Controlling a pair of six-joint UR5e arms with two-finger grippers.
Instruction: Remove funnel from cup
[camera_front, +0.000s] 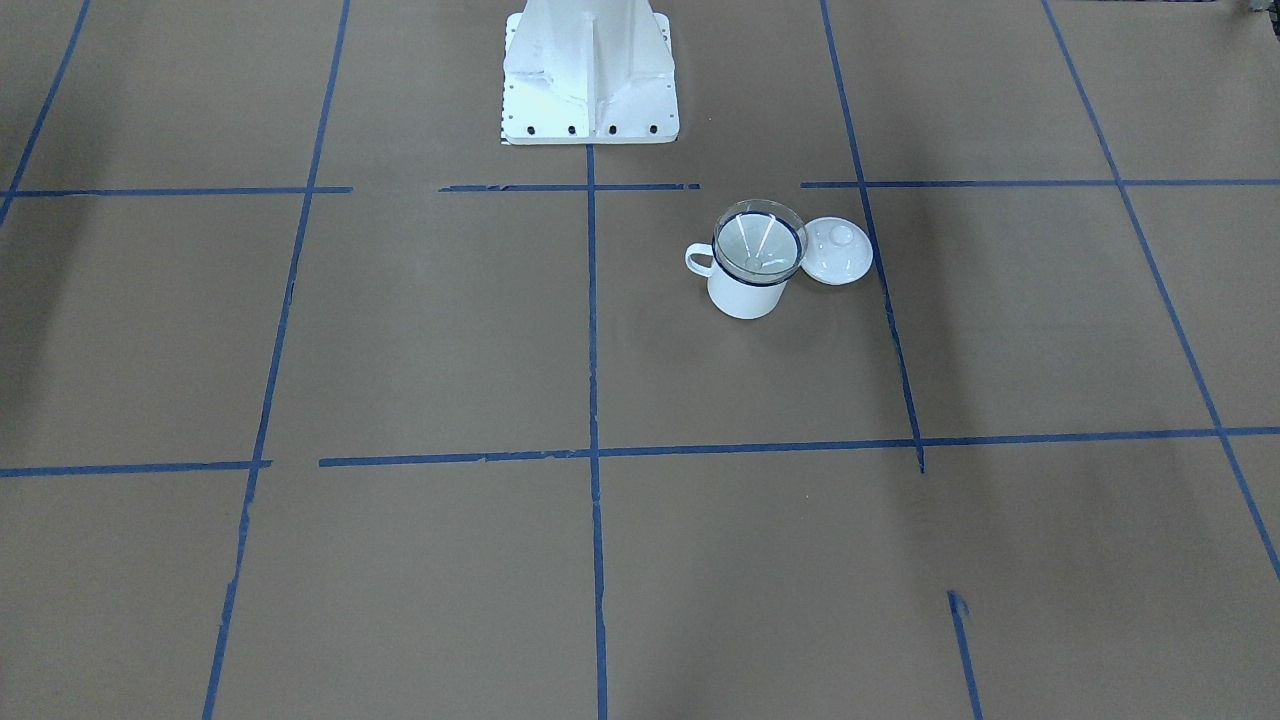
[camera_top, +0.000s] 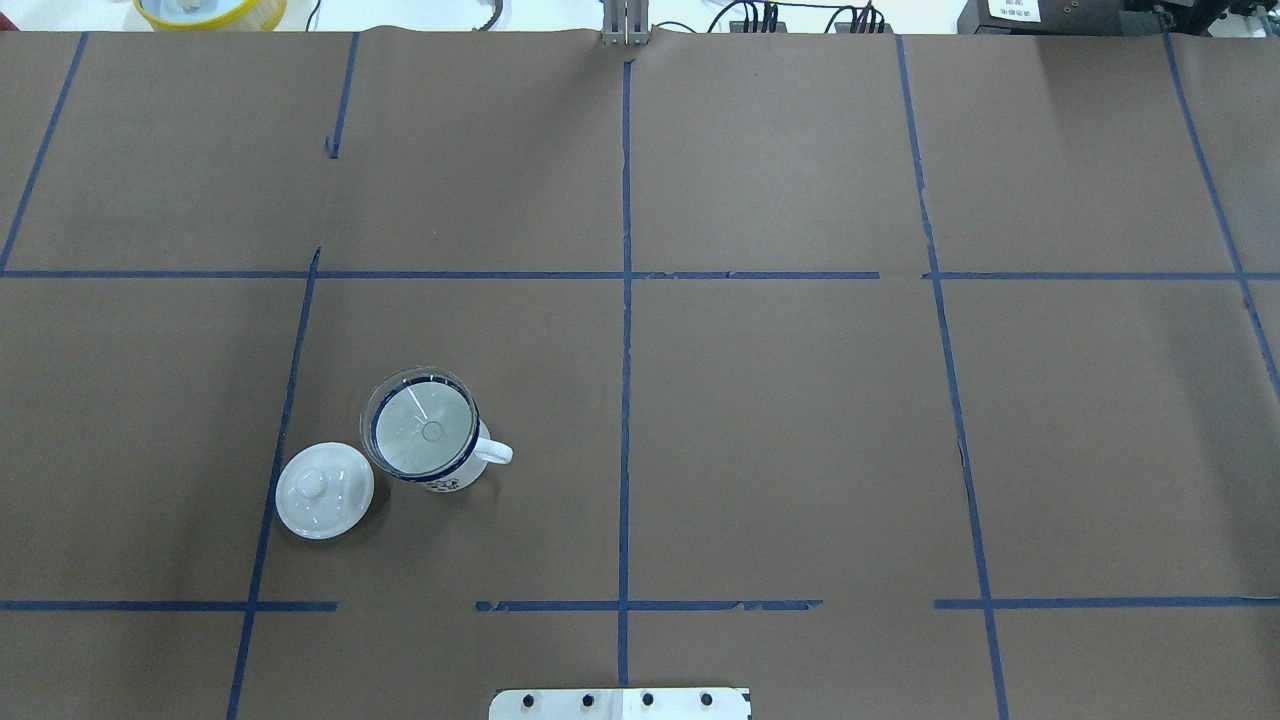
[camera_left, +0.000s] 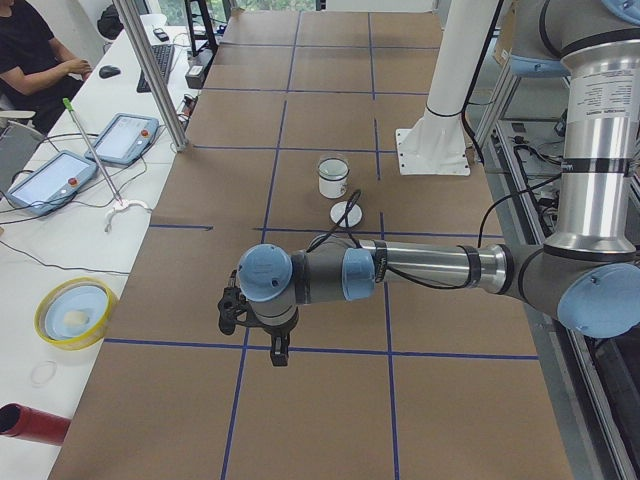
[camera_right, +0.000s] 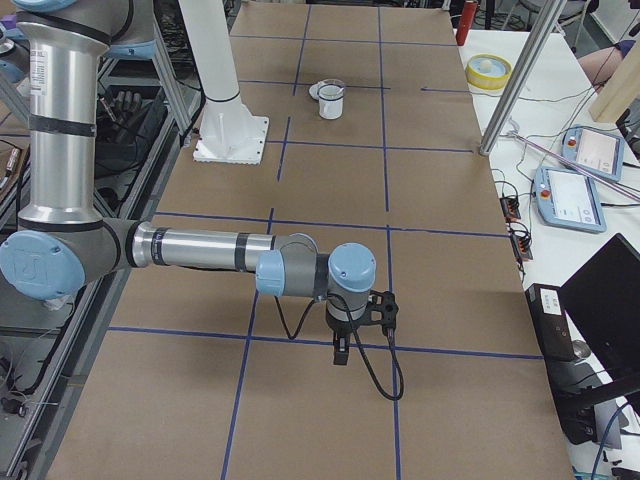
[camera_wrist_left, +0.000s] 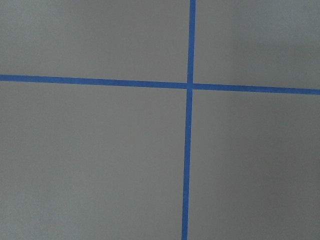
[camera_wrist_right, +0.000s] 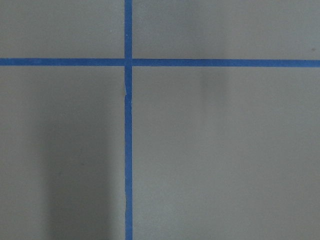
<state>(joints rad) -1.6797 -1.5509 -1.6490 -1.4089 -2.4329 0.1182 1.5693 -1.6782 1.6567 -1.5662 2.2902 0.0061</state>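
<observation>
The cup (camera_front: 742, 295) is a white enamel mug with a dark blue rim, upright on the brown table. The clear funnel (camera_front: 758, 243) sits in its mouth, spout down. Both show in the overhead view, cup (camera_top: 492, 452) and funnel (camera_top: 422, 432), on the left half. My left gripper (camera_left: 279, 358) hangs over a tape crossing far from the cup (camera_left: 333, 184). My right gripper (camera_right: 341, 355) hangs over the table's other end, far from the cup (camera_right: 331, 108). Both grippers show only in side views, so I cannot tell whether they are open or shut. Both wrist views show only table and tape.
A white domed lid (camera_front: 838, 250) with a knob lies right beside the cup, also in the overhead view (camera_top: 323, 490). The white robot base (camera_front: 590, 80) stands at the table's near-robot edge. A yellow bowl (camera_left: 72, 312) and tablets (camera_left: 125, 137) lie on a side bench.
</observation>
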